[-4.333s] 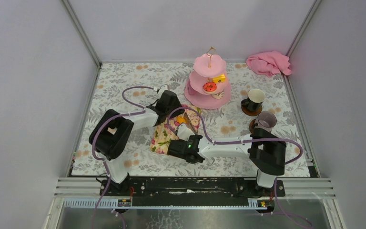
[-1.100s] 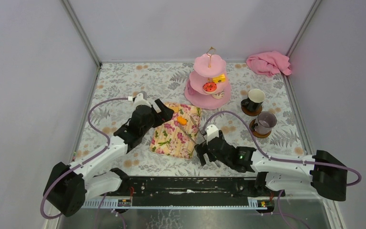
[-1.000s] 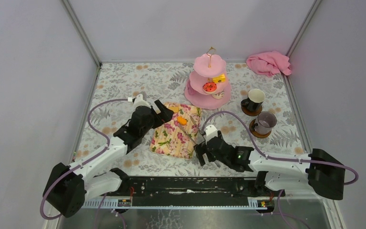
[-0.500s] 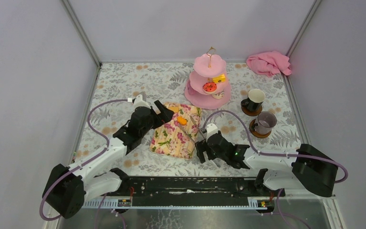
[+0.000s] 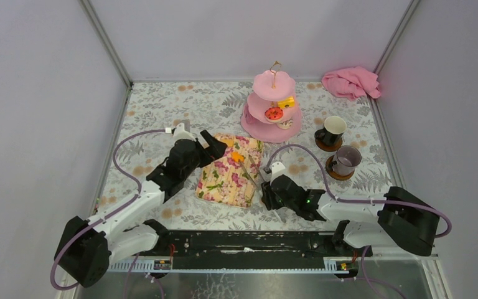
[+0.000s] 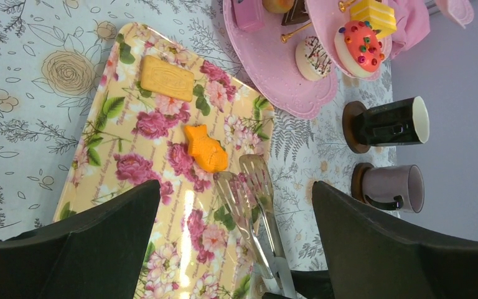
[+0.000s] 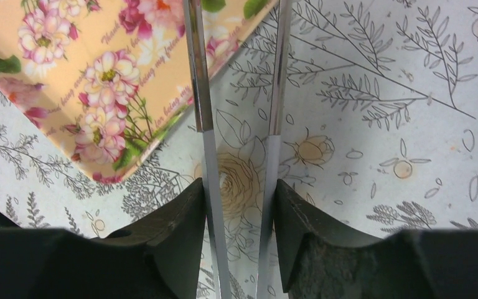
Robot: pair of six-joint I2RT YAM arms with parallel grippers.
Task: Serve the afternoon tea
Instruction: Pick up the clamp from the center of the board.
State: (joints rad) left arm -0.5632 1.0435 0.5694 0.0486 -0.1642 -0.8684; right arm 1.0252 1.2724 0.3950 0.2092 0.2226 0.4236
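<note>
Presently: right gripper (image 7: 239,199) is closed on the tongs (image 7: 199,75) near the handle end, one finger pressed on each metal arm. That lets the tips reach over the tray (image 6: 99,156), just beside the orange cake (image 6: 205,148). It is likely lining up a pick. Left gripper (image 5: 215,145) is spread wide and empty at the tray's left edge, hovering above it.
</note>
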